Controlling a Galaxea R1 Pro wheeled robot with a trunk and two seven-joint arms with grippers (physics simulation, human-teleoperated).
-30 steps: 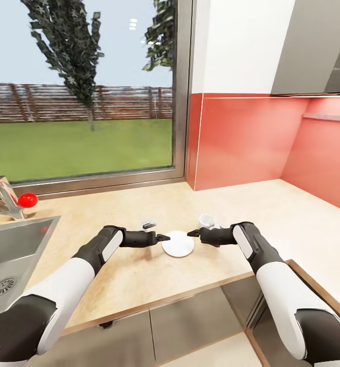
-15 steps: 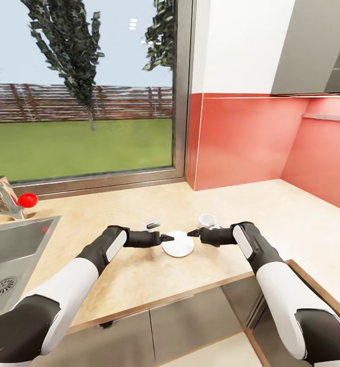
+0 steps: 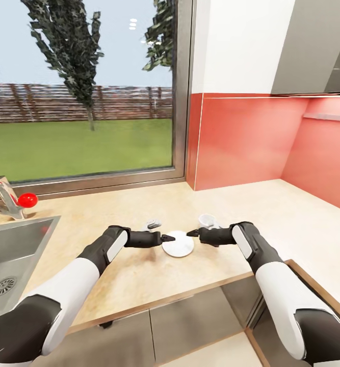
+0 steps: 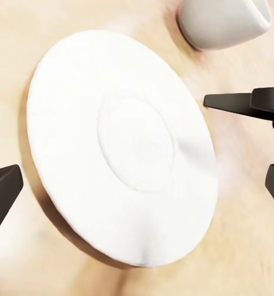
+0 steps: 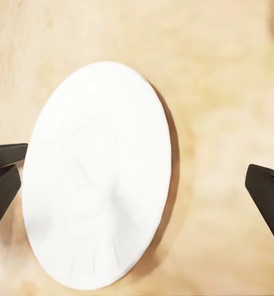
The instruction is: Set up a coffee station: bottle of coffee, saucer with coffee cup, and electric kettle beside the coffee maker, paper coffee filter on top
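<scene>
A white saucer lies flat on the beige countertop between my two grippers. The left gripper is open, its lower fingertip at the saucer's left rim. The right gripper is open too, its dark tip just off the right rim. Just behind the right gripper stands a white coffee cup, off the saucer. The saucer and cup show in the left wrist view, with the left gripper spread wide. In the right wrist view the saucer lies between the right gripper's spread fingers.
A steel sink with a faucet and red knob sits at the left. Behind the counter are a window and a red backsplash. The counter's front edge runs just below my arms.
My left gripper has slid slightly right, its fingertip still at the saucer's left rim. The right gripper, saucer and cup have stayed put.
</scene>
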